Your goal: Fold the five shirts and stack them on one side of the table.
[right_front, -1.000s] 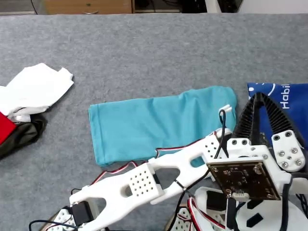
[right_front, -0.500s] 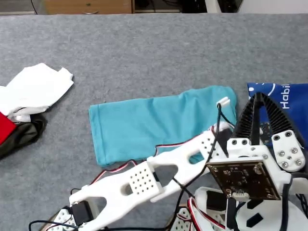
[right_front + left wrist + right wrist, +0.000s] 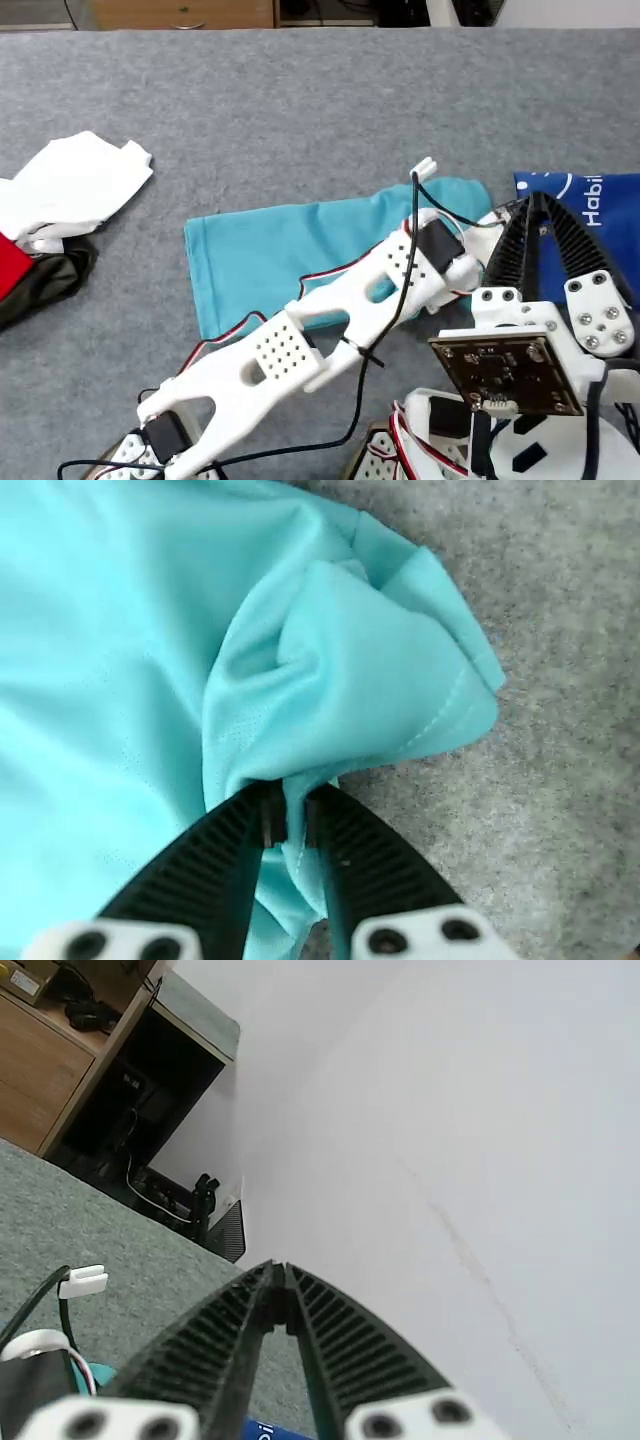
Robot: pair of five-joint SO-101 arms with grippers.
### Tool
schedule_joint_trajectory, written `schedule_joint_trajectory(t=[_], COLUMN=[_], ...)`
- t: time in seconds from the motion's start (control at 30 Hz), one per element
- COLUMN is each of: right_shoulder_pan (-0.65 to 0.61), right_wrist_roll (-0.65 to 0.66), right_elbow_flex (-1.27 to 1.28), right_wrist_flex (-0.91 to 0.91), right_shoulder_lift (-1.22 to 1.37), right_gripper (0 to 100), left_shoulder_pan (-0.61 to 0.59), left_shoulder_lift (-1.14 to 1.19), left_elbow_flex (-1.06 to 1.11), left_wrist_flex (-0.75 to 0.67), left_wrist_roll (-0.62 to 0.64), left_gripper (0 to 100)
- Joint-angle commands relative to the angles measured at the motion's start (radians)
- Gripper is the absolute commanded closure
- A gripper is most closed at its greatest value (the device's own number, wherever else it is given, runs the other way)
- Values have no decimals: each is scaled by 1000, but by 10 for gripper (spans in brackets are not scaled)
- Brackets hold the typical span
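well, the teal shirt point(image 3: 270, 255) lies as a long folded band across the middle of the grey counter point(image 3: 300, 110), nearer the front edge than the far one. its right end reaches toward the blue shirt point(image 3: 590, 200) that sits at the right edge. the left tool point(image 3: 295, 815) has its jaws nearly together on a small bunch of teal cloth at that right end. in the left wrist view the fabric rises from the pinch in a loose, puckered cone. the right tool point(image 3: 278, 1272) is closed on nothing and is raised above the blue shirt, aimed off toward the wall. a crumpled white shirt point(image 3: 75, 185), a red one point(image 3: 10, 265) and a black one point(image 3: 50, 280) wait at the left edge, so most of the task is likely ahead. the grip looks shallow, only a narrow ridge of slippery knit, so a quick pull could let it slide free and drop the end half folded. it cannot be told how many layers are caught. if only the top one is, carrying it over would peel the band open instead of folding it. the cloth may also drag on the rough counter and skew the whole shirt. the left arm passes close by the raised right tool, and its loose cable arches nearby, so a wide swing risks a knock or a snag.
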Motion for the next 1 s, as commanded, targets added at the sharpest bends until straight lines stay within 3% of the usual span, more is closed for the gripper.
schedule_joint_trajectory(t=[0.0, 0.23, 0.47, 0.67, 0.97], right_shoulder_pan=[18, 19, 19, 21, 21], right_wrist_roll=[2, 2, 0, 0, 0], right_elbow_flex=[2, 2, 4, 2, 4], right_wrist_flex=[-28, -28, -55, -51, -48], right_shoulder_lift=[1, 1, 2, -1, -1], right_gripper=[996, 996, 996, 996, 996], left_shoulder_pan=[-6, -3, 137, 204, 193], left_shoulder_lift=[-24, -79, -107, -102, -102], left_elbow_flex=[-54, -54, -43, 61, 84], left_wrist_flex=[-11, 29, 69, 69, 69], left_wrist_roll=[-5, -3, 54, 135, 95], left_gripper=[978, 978, 977, 837, 921])
